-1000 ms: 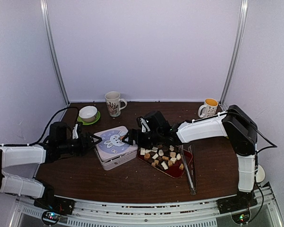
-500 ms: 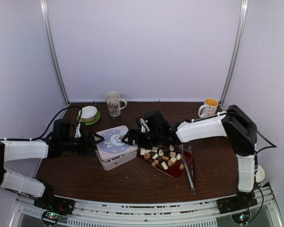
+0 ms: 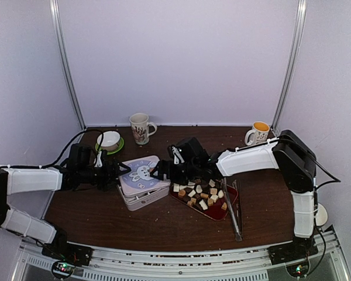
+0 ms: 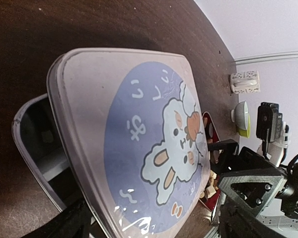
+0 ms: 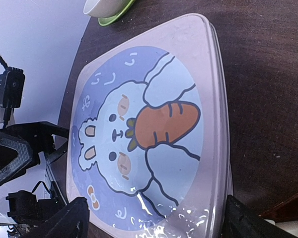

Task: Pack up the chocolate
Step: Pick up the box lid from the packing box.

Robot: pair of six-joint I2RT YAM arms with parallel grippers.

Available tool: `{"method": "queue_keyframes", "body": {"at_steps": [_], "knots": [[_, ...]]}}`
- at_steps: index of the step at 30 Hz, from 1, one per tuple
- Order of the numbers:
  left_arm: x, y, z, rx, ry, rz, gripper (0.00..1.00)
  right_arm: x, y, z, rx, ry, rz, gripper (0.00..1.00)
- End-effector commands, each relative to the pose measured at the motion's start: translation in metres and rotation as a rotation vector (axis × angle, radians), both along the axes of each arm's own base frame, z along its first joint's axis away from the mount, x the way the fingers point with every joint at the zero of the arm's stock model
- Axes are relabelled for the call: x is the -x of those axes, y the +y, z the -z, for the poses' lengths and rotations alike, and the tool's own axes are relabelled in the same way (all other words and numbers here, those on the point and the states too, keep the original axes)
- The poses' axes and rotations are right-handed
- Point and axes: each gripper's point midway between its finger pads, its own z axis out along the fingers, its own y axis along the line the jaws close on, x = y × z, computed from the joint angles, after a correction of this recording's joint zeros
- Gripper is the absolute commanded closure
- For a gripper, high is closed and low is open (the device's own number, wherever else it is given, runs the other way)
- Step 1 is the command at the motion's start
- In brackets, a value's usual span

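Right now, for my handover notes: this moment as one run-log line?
left claw: open, left of tin | right claw: open, right of tin | lid: on tin | chocolate: on red tray

Rabbit-print lid [image 5: 141,129] between wide-spread fingers [image 5: 64,220] of right hand [image 5: 156,225]
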Motion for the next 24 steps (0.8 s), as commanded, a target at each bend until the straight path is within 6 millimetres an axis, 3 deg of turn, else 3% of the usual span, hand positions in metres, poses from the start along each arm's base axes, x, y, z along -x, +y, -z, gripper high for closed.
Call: {"method": "queue_keyframes", "body": {"at_steps": [1, 12, 18, 22, 24], "knots": [[-0.004, -0.013, -0.014, 0.050, -0.028, 0.036, 0.08, 0.000, 0.007, 0.003, 0.005, -0.012, -0.014, 0.08], [0.000, -0.018, -0.030, 0.078, -0.066, 0.074, 0.10, -0.005, -0.001, 0.006, 0.044, -0.030, -0.023, 0.10], [0.005, -0.004, -0.001, -0.038, 0.007, 0.043, 0.08, -0.016, -0.015, 0.008, 0.072, -0.044, -0.012, 0.10], [0.005, -0.002, 0.009, -0.052, 0.035, 0.036, 0.07, -0.017, -0.015, 0.010, 0.096, -0.051, -0.023, 0.10], [0.004, 0.000, 0.011, -0.066, 0.044, 0.024, 0.07, -0.018, -0.016, 0.011, 0.101, -0.052, -0.025, 0.15]]}}
